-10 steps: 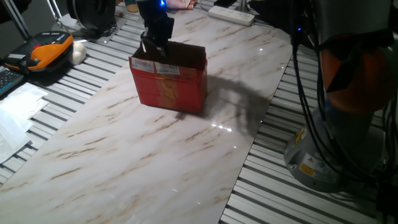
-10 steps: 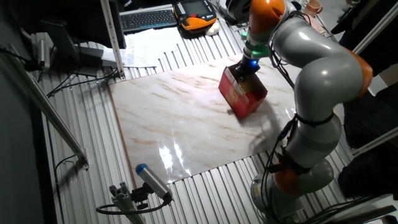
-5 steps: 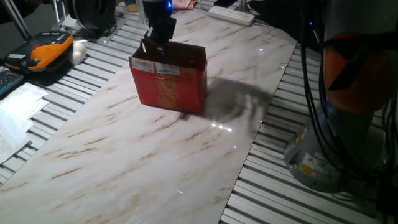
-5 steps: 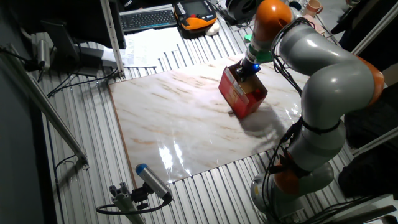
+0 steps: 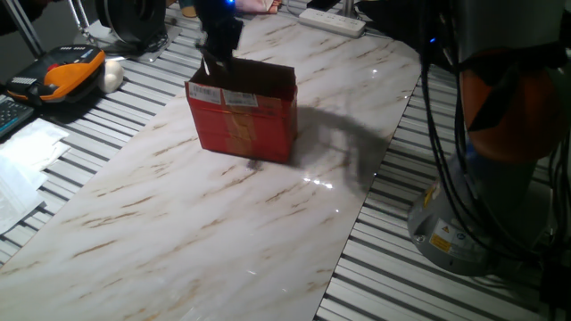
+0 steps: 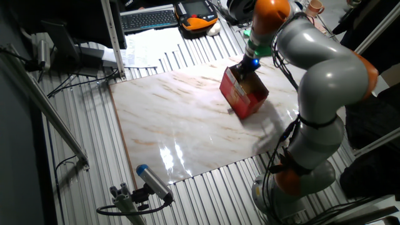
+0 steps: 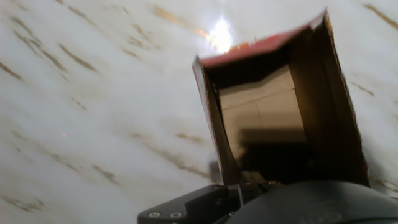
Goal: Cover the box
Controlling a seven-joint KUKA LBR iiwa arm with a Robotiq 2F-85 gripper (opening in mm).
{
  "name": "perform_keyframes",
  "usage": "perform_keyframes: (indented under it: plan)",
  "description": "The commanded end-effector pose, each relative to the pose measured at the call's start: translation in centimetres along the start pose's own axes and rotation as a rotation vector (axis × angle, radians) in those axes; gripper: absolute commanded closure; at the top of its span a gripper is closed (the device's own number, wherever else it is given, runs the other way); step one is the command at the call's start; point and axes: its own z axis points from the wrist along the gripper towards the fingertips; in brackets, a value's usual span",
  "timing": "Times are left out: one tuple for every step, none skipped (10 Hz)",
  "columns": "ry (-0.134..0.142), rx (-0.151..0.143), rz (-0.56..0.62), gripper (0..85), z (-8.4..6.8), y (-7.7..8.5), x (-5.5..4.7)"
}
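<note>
Fixed views: box (image 5: 243,119) at upper centre, open, directly below gripper (image 5: 217,55).
Claw state: cannot tell.
Labels: white stickers (image 5: 241,99), unreadable.

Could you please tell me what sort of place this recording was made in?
Most likely a robotics lab: a marble-patterned board lies on a slatted metal bench, with a keyboard and a power strip nearby. The arm works at the open red box.
</note>
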Motion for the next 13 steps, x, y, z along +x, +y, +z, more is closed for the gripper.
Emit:
perform_keyframes:
  plan:
    - [0.006, 0.004, 0.001, 85.0, -0.7, 0.2, -2.1]
    - [0.017, 0.005, 0.003, 85.0, -1.0, 0.4, -3.4]
    - [0.018, 0.005, 0.003, 85.0, -1.0, 0.6, -4.4]
    - [0.018, 0.006, 0.001, 85.0, -0.8, 0.6, -5.3]
    - [0.014, 0.006, -0.001, 85.0, -0.5, 0.6, -6.0]
    - [0.005, 0.004, -0.002, 85.0, -0.2, 0.7, -6.5]
    - [-0.006, -0.001, 0.006, 85.0, 0.1, 0.9, -6.9]
    - [-0.018, -0.003, 0.015, 85.0, 0.3, 1.1, -7.2]
    - [-0.057, -0.010, 0.026, 85.0, 0.4, 1.2, -7.4]
    - [-0.077, -0.021, 0.034, 85.0, 0.3, 1.2, -7.5]
    - [-0.125, -0.021, 0.036, 85.0, 0.3, 1.2, -7.5]
    - [-0.153, -0.023, 0.048, 85.0, 0.2, 1.3, -7.5]
    - [-0.184, -0.030, 0.073, 85.0, 0.2, 1.3, -7.6]
